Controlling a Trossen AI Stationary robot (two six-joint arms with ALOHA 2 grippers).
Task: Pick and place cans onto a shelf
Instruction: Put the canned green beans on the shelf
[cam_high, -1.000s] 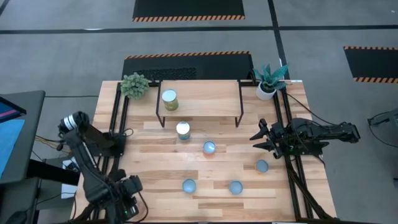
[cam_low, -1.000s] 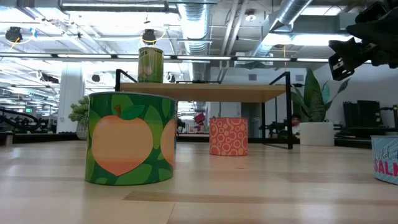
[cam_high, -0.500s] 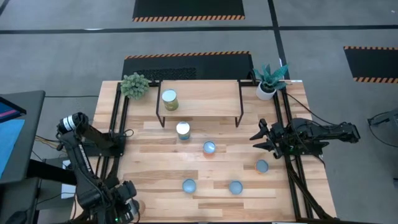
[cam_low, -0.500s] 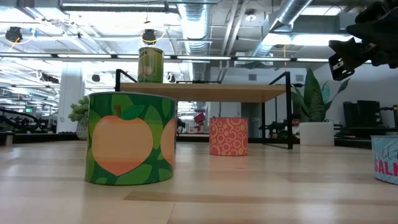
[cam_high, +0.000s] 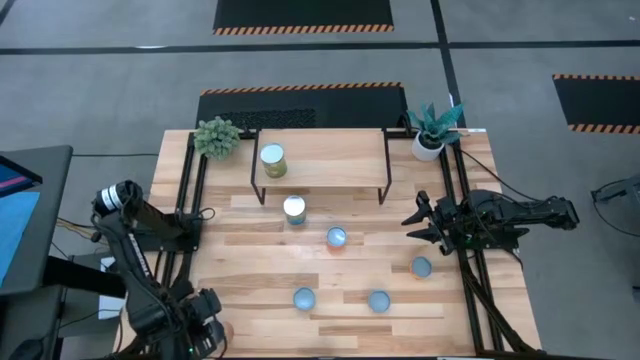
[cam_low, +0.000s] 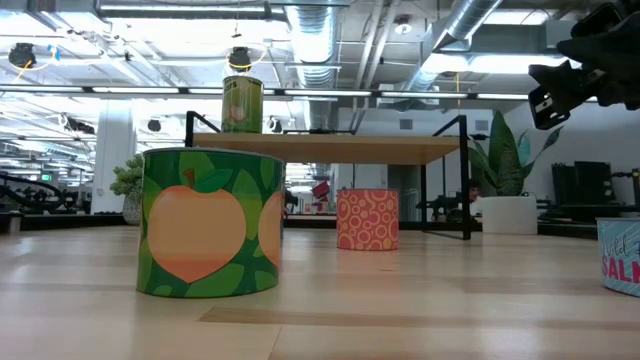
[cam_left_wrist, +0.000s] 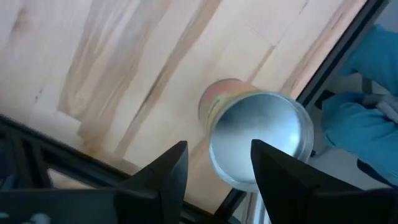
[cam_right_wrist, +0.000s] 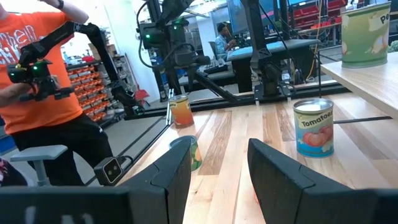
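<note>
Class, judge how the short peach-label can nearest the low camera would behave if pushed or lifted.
The peach-label can looks squat and wide, so it probably slides rather than tips. Its smooth, rigid-looking sides may slip in a loose grip. Laid sideways, it would likely roll.

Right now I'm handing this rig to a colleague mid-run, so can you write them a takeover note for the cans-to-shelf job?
Left gripper: open, above the corner can at the table's front-left edge, not gripping it.
Right gripper: open and empty, at the table's right edge.
Done: one green can stands on the shelf, near its left end.
Left: six cans on the table. These are the corner can, a white-topped can just in front of the shelf, and four blue-topped cans spread nearer the front.
</note>
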